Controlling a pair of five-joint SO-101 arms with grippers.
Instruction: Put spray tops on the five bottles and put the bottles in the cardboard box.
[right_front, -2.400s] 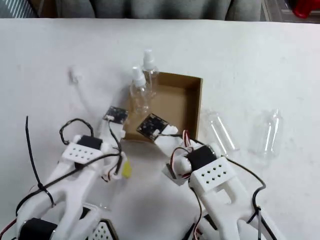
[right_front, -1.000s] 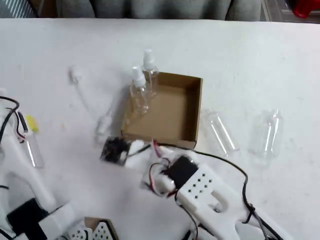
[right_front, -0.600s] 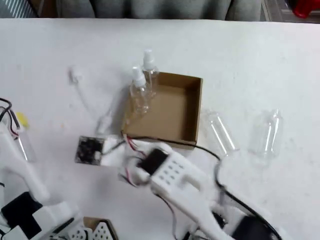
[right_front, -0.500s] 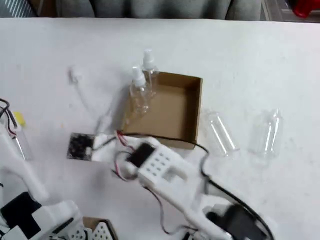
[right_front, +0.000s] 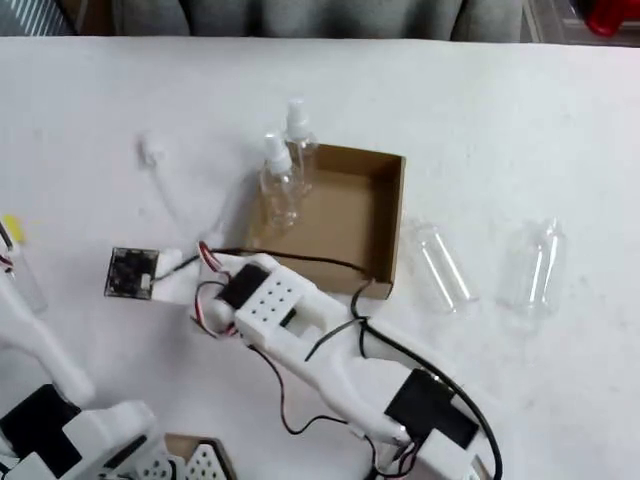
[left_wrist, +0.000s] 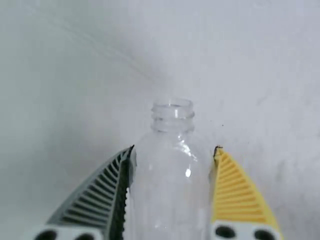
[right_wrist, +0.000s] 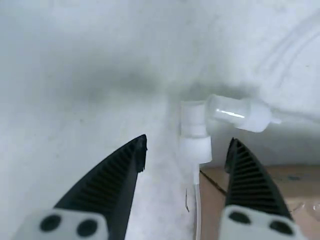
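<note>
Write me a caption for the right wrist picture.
Open right gripper framing a loose spray top that lies on the white table beside the cardboard box corner.

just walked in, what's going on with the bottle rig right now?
The left gripper holds an uncapped bottle by its body. The right gripper is open over a loose spray top lying on the table by the cardboard box. Two capped bottles stand at the box's far-left corner. Two bare bottles lie on the table to its right.
</note>
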